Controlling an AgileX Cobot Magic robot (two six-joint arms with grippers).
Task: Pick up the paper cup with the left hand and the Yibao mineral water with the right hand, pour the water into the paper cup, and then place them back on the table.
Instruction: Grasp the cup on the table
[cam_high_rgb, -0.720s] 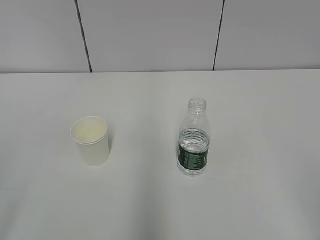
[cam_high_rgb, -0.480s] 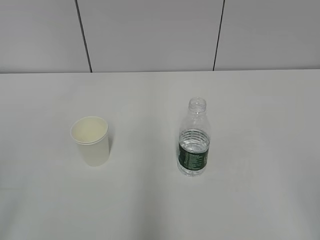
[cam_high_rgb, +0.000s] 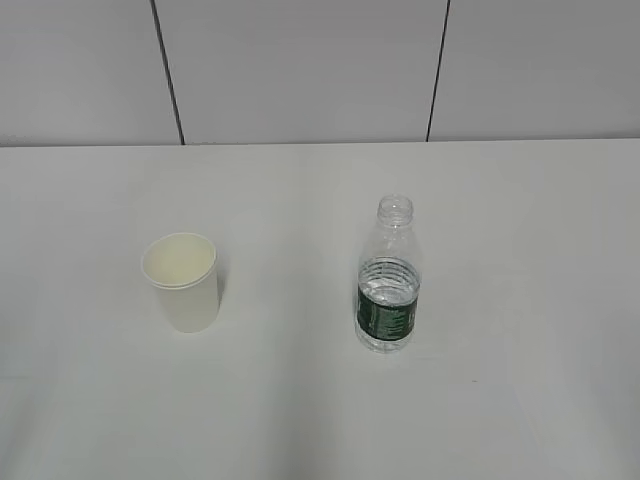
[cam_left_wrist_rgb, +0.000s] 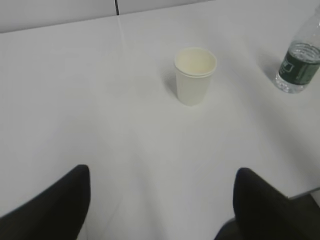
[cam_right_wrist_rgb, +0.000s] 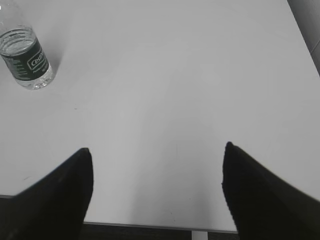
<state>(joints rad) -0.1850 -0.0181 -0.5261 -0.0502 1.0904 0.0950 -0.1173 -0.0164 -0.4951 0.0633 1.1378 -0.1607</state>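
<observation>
the left gripper (cam_left_wrist_rgb: 160, 200) hangs open, well short of the cup (cam_high_rgb: 181, 281), which stands upright on the tabletop (cam_high_rgb: 300, 420). the bottle (cam_high_rgb: 387, 278) stands uncapped to its right, apart, likely for separate grasps. the right gripper (cam_right_wrist_rgb: 157, 187) is spread wide, bottle off to its left.

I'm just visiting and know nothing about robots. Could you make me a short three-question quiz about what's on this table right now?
1. True or false: the mineral water bottle has its cap on.
2. Which stands taller, the bottle or the paper cup?
3. The left end effector is: A) gripping the cup, B) open with nothing between its fingers, C) touching the bottle.

Key:
1. False; the neck is open.
2. The bottle.
3. B; the right end effector is open too, and both objects stand upright and apart on the white table.
</observation>
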